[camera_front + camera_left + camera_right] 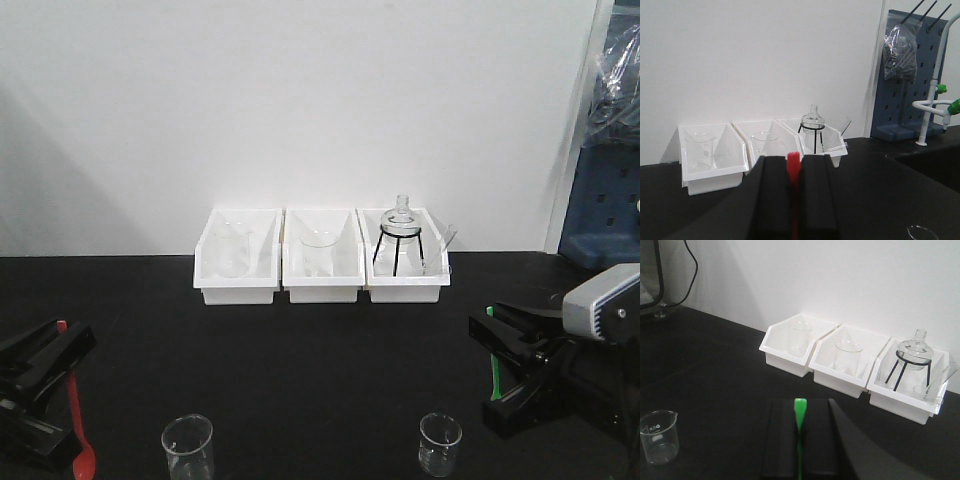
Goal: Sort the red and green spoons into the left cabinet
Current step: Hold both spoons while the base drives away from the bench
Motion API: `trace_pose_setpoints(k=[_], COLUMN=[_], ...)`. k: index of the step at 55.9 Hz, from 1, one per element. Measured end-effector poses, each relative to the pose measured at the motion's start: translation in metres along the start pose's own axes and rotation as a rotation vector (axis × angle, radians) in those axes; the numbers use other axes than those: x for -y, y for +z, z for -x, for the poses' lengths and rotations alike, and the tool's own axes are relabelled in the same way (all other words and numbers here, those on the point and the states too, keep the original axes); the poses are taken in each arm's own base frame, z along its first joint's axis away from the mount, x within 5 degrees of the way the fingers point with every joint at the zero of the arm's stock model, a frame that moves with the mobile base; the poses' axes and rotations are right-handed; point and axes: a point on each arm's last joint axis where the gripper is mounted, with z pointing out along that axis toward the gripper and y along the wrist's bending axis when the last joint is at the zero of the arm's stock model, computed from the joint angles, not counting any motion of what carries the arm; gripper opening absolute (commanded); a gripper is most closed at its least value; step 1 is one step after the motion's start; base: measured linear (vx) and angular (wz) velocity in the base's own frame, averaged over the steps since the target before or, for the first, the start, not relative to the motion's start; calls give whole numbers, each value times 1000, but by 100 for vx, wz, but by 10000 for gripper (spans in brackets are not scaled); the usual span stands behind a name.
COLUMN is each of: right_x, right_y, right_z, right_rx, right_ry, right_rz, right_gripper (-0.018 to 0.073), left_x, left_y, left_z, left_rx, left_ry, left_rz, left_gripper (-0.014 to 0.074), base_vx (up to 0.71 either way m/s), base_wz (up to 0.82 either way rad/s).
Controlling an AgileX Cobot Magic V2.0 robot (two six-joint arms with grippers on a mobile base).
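two spoons show, each pinched in a gripper; the front-facing view alone shows both at once, the red spoon point(76, 410) by the front left corner of the black counter point(320, 370) and the green spoon point(494, 365) near its right edge; in that view the red spoon's bowl hangs low toward the front edge, below the left gripper point(68, 338); the right gripper point(497, 322) holds the green one near its upper end.

the left wrist view adds a blue pegboard point(905, 100) with a crumpled plastic bag point(900, 52) and a white tap point(932, 105) with green knobs beyond the counter's right end; the right wrist view adds a black cable point(690, 275) on the wall at the far left.

from the left wrist, the red handle stands upright between the two black fingers point(774, 195), which are clamped against it on both sides, its tip just above them; from the right wrist, the green handle sits the same way between its fingers point(785, 440), gripped tight.

three white bins point(322, 290) line the counter's back edge, holding clear glassware; two beakers point(188, 445) stand near the front edge; one beaker's faint print, seen from the right wrist, is too small to read.
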Motion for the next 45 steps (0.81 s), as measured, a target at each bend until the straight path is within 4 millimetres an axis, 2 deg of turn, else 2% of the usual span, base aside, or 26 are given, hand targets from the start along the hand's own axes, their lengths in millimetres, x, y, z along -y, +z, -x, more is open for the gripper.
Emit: trace_pose_setpoints(k=[45], right_x=[0], right_y=[0], right_z=[0], right_rx=[-1], right_ry=[0], right_rz=[-1], right_gripper=[-6], left_x=[0], left_y=[0], left_z=[0], left_rx=[0], left_ry=[0], left_rz=[0], left_gripper=[73], base_vx=[-3], base_wz=[2])
